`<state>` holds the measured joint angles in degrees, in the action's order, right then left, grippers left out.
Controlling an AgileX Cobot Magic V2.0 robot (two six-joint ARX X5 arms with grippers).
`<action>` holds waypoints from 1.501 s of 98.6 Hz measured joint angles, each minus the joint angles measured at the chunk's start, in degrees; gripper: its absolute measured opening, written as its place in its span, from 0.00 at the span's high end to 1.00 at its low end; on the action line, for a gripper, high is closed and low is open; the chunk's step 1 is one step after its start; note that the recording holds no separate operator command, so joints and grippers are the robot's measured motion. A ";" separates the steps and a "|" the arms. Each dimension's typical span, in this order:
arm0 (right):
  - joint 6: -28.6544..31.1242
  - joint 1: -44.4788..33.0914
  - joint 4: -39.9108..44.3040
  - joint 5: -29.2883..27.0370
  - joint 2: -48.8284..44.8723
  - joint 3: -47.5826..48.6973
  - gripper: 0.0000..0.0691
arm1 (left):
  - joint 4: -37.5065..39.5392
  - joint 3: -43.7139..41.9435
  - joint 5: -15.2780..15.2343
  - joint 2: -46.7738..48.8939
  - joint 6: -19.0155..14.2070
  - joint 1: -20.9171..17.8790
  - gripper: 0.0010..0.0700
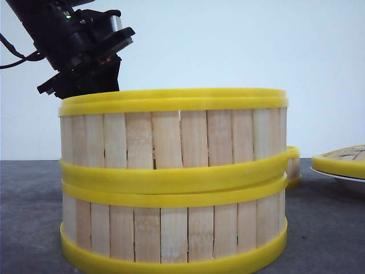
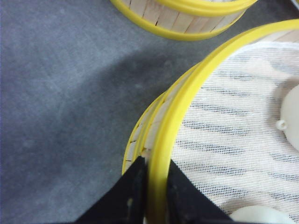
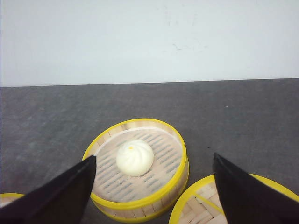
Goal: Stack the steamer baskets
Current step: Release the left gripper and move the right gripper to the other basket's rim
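Two baskets stand stacked in the centre of the front view – the top basket (image 1: 174, 134) on the lower basket (image 1: 171, 228). The left tool (image 2: 154, 186) is clenched on the top basket's rim, at the upper left. The right tool (image 3: 154, 186) is released, above the third basket (image 3: 138, 168) with a bun (image 3: 134, 157) on the grey counter (image 3: 233, 121).

Woven-top lid (image 3: 219, 207) on plate (image 1: 336, 174); grey table (image 2: 65, 93).

No text, label, brand, number or sign can be read in any of the three views.
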<state>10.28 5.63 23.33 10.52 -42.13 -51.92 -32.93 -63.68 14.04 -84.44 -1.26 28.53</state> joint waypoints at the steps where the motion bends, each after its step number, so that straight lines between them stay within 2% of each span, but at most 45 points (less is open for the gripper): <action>1: 0.00 0.00 0.00 0.00 0.00 0.00 0.29 | 0.00 0.00 0.00 0.00 0.00 0.00 0.98; 32: 0.00 0.00 0.00 0.00 0.00 0.00 0.29 | 0.28 0.31 0.02 -0.04 -0.04 0.00 0.97; 38: 0.02 0.00 0.02 0.00 0.00 0.00 0.29 | 0.33 0.33 0.28 -0.04 -0.28 0.00 0.93; 52: 0.00 0.00 0.44 0.00 0.00 0.00 0.29 | 1.46 0.33 0.55 -0.04 -0.85 0.00 0.74; 58: 0.00 0.00 0.79 0.00 0.00 0.00 0.29 | 1.79 0.31 0.39 -0.04 -1.07 0.00 0.70; 83: 0.13 0.00 1.73 0.31 -1.27 0.00 0.29 | 6.32 0.33 -0.26 0.52 -3.13 -1.03 0.67; 96: 0.66 0.00 1.68 1.51 -3.80 -0.07 0.29 | 9.42 0.50 -0.74 6.38 -4.04 -1.88 0.67; 109: 0.76 0.00 1.75 1.53 -9.84 -2.27 0.29 | 12.70 0.48 -2.95 16.15 -4.17 -2.60 0.67; 124: 0.92 0.00 3.17 1.53 -19.87 -8.72 0.30 | 10.64 0.48 -6.73 24.59 -4.15 -3.19 0.67; 135: 0.92 0.00 5.66 1.55 -28.63 -15.30 0.30 | 8.94 1.99 -6.88 28.52 -4.13 -3.23 0.67; 148: 0.90 0.00 7.61 1.55 -39.26 -22.29 0.30 | 8.50 8.66 -6.91 33.44 -4.15 -3.21 0.67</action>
<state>11.18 5.63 30.94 12.08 -81.38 -74.22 -24.43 -55.02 7.14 -51.00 -5.41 25.32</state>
